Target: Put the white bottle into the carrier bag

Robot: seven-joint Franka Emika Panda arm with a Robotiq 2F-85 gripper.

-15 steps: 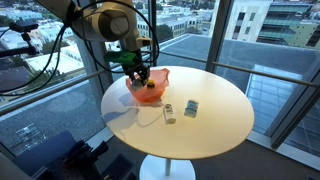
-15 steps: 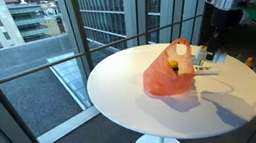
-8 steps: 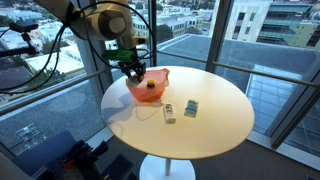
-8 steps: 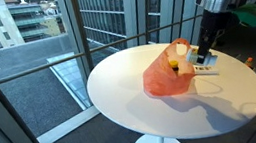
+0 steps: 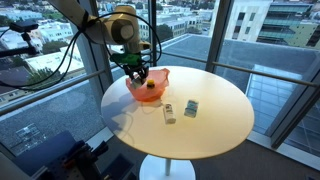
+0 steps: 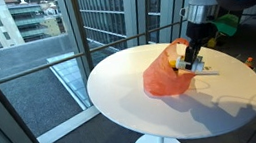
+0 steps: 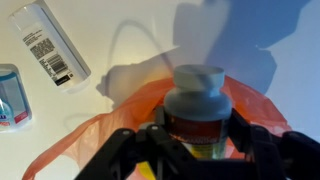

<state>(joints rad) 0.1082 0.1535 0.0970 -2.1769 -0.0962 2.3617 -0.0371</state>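
While hovering over carrier bag (image 7: 95, 130) | gripper (image 7: 198, 140) pinches capped bottle (image 7: 198, 85) | white bottle (image 7: 50, 42) on table (image 7: 130, 20)

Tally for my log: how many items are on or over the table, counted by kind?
Bottles: 3 (white-capped bottle in the gripper; white bottle lying on the table; yellow-capped bottle in the bag)
Orange carrier bag: 1
Small blue-and-white pack: 1
Total: 5

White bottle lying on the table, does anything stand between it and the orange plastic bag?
Only bare tabletop lies between the white bottle and the orange plastic bag. A grey-capped bottle, flanked by the fingers, occupies the bag's mouth, though.
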